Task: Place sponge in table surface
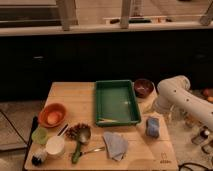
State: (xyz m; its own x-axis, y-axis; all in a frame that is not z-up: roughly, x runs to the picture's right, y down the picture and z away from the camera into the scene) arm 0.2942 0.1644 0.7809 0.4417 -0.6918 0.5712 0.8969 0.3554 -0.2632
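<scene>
Camera view. The table surface (75,95), a light tan wooden top with plank grain, fills the lower half of the scene in front of a dark cabinet front and a pale ledge. Near its middle sits a green tray (117,89), rectangular, with a thin pale stick lying along its near inner edge. Just beyond the tray's far right corner stands a dark brown bowl (144,87).

The sponge (152,126), a small blue-grey block, rests on the wood just right of the tray's near right corner, apart from the tray. A flat grey-blue folded cloth (116,145) lies nearer the front edge, to the sponge's left.

On the left side of the table stands an orange bowl (52,115) with something pale orange inside. In front of it are a small light green cup (39,135) and a white cup (55,146), close together. A green-handled scoop (80,140) lies between the white cup and the cloth.

The robot's white arm (175,95) enters from the right, its rounded elbow above the table's right edge. The gripper (165,114) hangs below that elbow, just above and to the right of the sponge; its fingers stand spread and released, holding nothing.
</scene>
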